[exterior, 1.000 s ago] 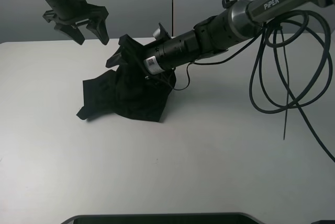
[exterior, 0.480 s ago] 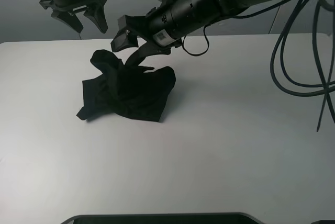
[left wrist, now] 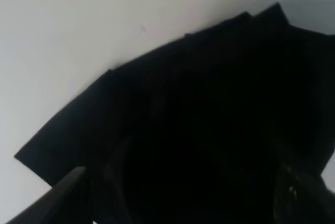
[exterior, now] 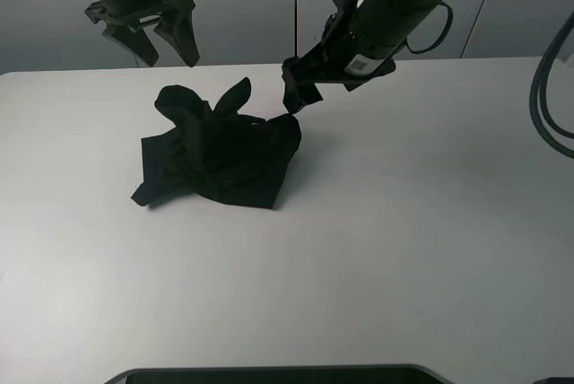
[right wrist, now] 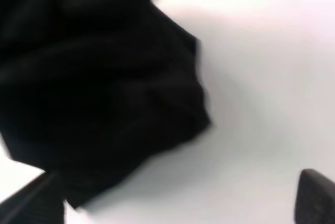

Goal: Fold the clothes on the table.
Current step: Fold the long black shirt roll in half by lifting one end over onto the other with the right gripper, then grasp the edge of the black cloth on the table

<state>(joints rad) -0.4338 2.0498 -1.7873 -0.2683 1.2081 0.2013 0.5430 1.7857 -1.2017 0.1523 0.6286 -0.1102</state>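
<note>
The clothes (exterior: 220, 158) are a crumpled black heap left of the middle of the white table (exterior: 404, 222), with one flap sticking up at the heap's top. My left gripper (exterior: 166, 43) hangs open high above the heap's far-left side, touching nothing. My right gripper (exterior: 300, 90) is open just above the heap's far-right edge, with nothing between its fingers. The left wrist view looks down on the clothes (left wrist: 209, 130) between its wide-apart fingers (left wrist: 49, 203). In the right wrist view, the clothes (right wrist: 94, 88) fill one side and white table (right wrist: 261, 77) the other. No print or label shows on the clothes.
Black cables (exterior: 552, 88) hang from the right arm at the far right. A dark curved edge (exterior: 269, 373) runs along the near side of the table. Grey wall panels stand behind the table.
The right gripper has let go of the fold it was lifting, opened wider and pulled back to the right. The released flap stands up on the heap. The left gripper has barely moved.
</note>
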